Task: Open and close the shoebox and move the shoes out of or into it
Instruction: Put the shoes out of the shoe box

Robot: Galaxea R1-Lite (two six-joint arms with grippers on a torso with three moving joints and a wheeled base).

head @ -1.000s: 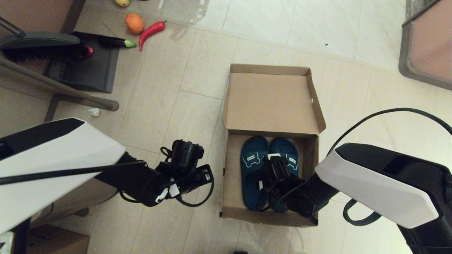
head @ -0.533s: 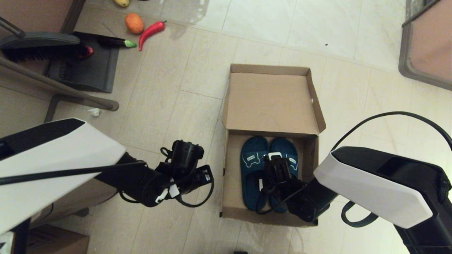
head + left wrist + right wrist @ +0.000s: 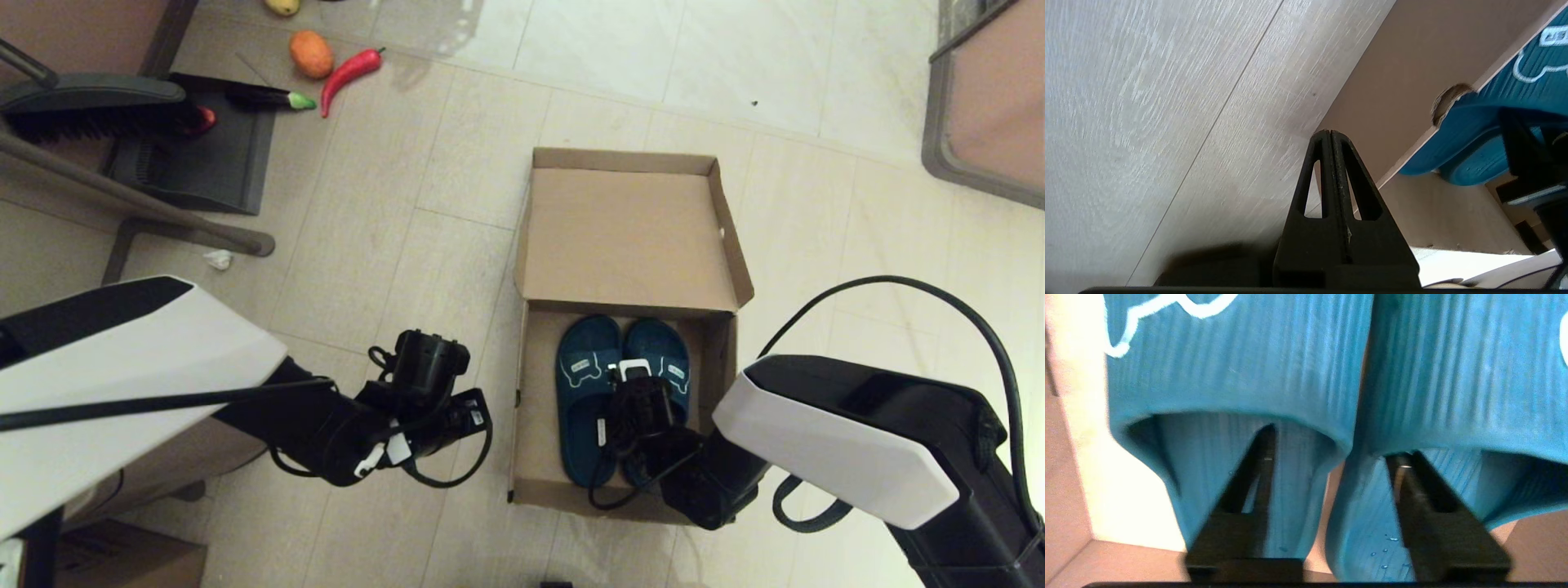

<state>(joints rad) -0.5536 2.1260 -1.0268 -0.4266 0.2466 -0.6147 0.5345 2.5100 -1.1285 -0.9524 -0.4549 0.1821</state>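
The brown shoebox [image 3: 522, 408] lies on the floor with its lid [image 3: 624, 237] folded back flat, away from me. Both dark blue shoes [image 3: 581, 367] [image 3: 669, 355] lie side by side inside it, toes toward the lid. My right gripper [image 3: 633, 388] is down in the box and stands open [image 3: 1337, 443]. One finger [image 3: 1249, 490] reaches under the strap of one shoe [image 3: 1241, 367], the other finger [image 3: 1433, 506] under the strap of the second shoe [image 3: 1461, 375]. My left gripper [image 3: 473, 412] hangs shut [image 3: 1330, 132] just outside the box's left wall [image 3: 1404, 81], holding nothing.
A broom and black dustpan [image 3: 204, 155] lie at the far left. Beside them are an orange fruit [image 3: 311, 54], a red chili [image 3: 349, 73] and a toy eggplant [image 3: 269, 98]. A paper scrap [image 3: 218, 260] lies on the tiles. A plain cardboard box [image 3: 122, 559] sits near left.
My right arm has drawn back toward me, the wrist sliding a little along the shoes. The left arm has shifted slightly. Shoes and box stay put.
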